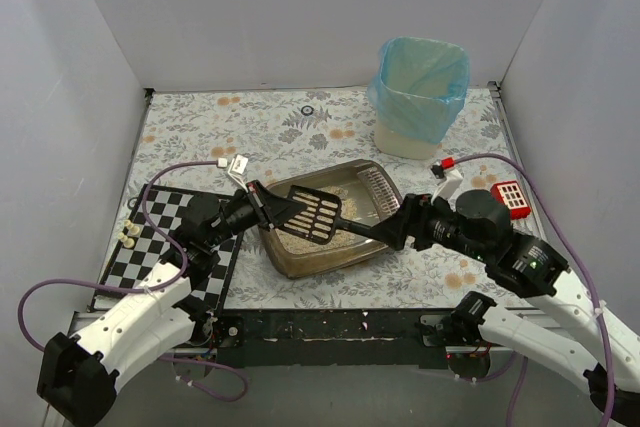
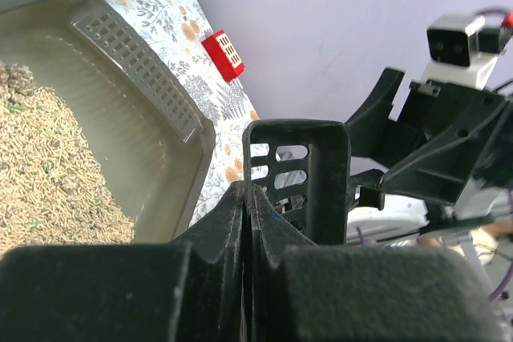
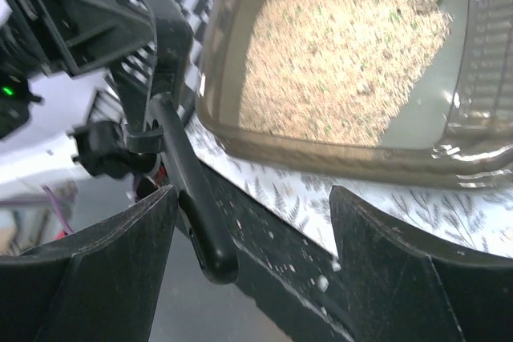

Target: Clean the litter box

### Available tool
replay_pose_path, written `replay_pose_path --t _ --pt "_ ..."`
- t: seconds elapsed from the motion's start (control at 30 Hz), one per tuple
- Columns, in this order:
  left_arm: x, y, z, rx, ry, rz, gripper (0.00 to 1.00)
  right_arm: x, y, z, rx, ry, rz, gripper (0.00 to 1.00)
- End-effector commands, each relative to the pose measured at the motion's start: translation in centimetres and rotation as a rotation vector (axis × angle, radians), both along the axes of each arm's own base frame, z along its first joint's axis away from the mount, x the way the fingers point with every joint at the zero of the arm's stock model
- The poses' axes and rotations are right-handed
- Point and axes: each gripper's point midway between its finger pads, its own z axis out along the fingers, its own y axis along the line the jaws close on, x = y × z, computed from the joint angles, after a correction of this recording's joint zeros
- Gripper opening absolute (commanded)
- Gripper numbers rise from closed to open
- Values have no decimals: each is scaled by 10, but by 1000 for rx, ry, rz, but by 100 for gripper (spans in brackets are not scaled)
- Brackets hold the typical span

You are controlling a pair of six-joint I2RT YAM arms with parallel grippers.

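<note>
Robot lab booth: white panels (image 1: 300, 7) enclosing patterned table (image 1: 262, 129).

There is one scoop (image 1: 312, 212), black and slotted. One litter box (image 1: 310, 265) lies under it, holding one bed of beige litter (image 1: 300, 240). Two arms carry two grippers: the left gripper (image 1: 262, 202) at the scoop's head end and the right gripper (image 1: 395, 232) at its handle end. One bin (image 1: 420, 87) with one blue bag stands beyond the scoop, to its right. One chessboard (image 1: 150, 237) lies to the scoop's left, with a few pale pieces at its left edge, too small to count. One red block (image 1: 511, 197) sits right of the handle. One small ring (image 1: 308, 110) lies beyond the scoop's head.
</note>
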Motion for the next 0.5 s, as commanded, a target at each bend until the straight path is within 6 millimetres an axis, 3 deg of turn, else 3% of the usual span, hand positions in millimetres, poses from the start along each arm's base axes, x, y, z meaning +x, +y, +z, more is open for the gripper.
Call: replay_pose_path --t 0.0,0.23,0.33,0.47 --pt "9 8 -8 -47 124 98 0 26 9 39 325 -89 -167 83" --pt "18 12 -16 -65 212 166 0 26 13 49 514 -64 -192 77" --pt "18 12 -16 -70 212 166 0 25 19 44 523 -31 -181 69" --pt "18 11 -19 -55 217 159 0 23 27 35 498 24 -158 67"
